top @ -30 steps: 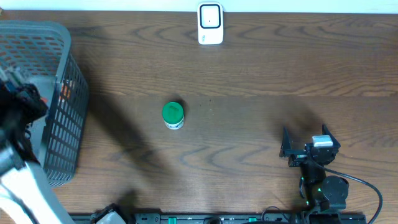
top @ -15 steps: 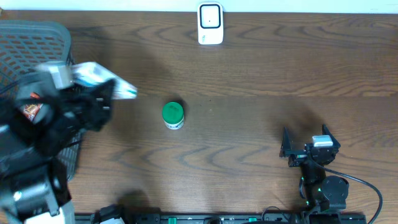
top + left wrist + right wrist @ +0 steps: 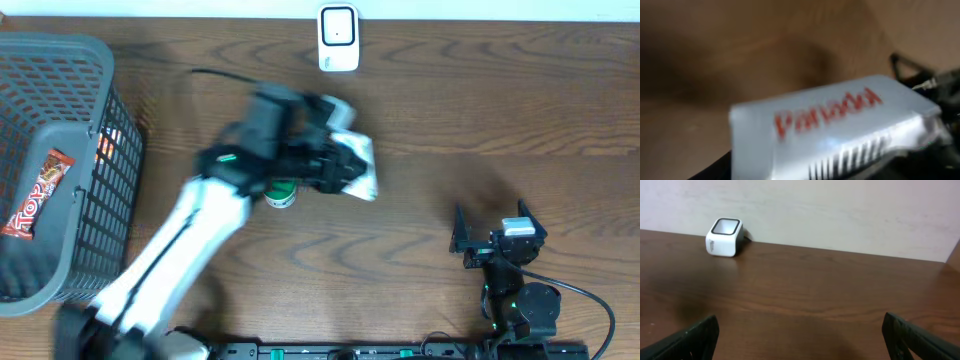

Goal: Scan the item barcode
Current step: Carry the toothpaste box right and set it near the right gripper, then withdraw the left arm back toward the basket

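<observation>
The left gripper [image 3: 328,166], earlier at the grey mesh basket [image 3: 95,60], now clamps the white red-lettered box [image 3: 358,168] mid-table, in front of the white barcode scanner [image 3: 338,38]. The right gripper [image 3: 493,235] stays wide open and empty.

A dark brown wood-grain counter [image 3: 420,120] runs up to a plain, pale wall [image 3: 840,215] under soft, even light.
</observation>
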Available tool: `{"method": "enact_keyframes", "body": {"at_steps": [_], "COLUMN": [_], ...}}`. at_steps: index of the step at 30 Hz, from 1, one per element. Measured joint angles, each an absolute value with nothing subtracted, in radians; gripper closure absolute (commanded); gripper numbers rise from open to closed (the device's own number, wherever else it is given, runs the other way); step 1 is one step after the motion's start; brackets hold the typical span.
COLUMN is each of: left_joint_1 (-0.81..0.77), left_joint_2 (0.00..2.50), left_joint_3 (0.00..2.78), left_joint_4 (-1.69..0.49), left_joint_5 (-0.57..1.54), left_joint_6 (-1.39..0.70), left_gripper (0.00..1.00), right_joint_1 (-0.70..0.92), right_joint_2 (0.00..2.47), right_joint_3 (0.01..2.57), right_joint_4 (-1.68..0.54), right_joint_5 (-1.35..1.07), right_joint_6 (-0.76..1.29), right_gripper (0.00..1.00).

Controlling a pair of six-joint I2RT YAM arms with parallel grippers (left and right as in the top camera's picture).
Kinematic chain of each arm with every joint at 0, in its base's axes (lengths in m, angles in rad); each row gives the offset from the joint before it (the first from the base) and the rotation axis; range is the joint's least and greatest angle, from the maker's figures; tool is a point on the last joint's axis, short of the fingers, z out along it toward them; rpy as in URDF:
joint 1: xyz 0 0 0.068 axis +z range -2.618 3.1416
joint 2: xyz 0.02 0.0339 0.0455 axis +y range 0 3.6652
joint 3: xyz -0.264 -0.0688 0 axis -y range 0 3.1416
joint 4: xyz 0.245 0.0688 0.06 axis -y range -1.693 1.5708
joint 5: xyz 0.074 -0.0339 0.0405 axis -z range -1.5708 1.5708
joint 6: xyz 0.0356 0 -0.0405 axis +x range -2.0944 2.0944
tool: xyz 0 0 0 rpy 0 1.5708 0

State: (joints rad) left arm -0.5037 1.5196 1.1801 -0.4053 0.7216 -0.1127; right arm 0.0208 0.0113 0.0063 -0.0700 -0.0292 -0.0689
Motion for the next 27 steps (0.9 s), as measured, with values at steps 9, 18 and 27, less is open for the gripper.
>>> {"method": "enact_keyframes", "body": {"at_steps": [9,18,27], "left_joint_1": [-0.622,-0.622,-0.616], "left_joint_2": [1.88,1.921,1.771], "left_joint_3": [1.176,1.172,1.172], "left_joint_4": [-0.33,-0.308,-0.329], "left_joint_5": [0.647,0.568,0.527], "left_joint_6": [-0.113,-0.113,-0.112], "left_gripper": [0.43,0.26,0.03], "right_joint_1": [0.021,0.021,0.021], "right_joint_2": [0.011,0.011,0.011], "right_joint_3": [0.006,0.006,0.006], "right_joint_4": [-0.07,-0.07,-0.07], "right_joint_5": [-0.029,-0.029,-0.029], "right_joint_6": [-0.069,-0.069,-0.069], "right_gripper": [0.01,0.01,0.01]}}
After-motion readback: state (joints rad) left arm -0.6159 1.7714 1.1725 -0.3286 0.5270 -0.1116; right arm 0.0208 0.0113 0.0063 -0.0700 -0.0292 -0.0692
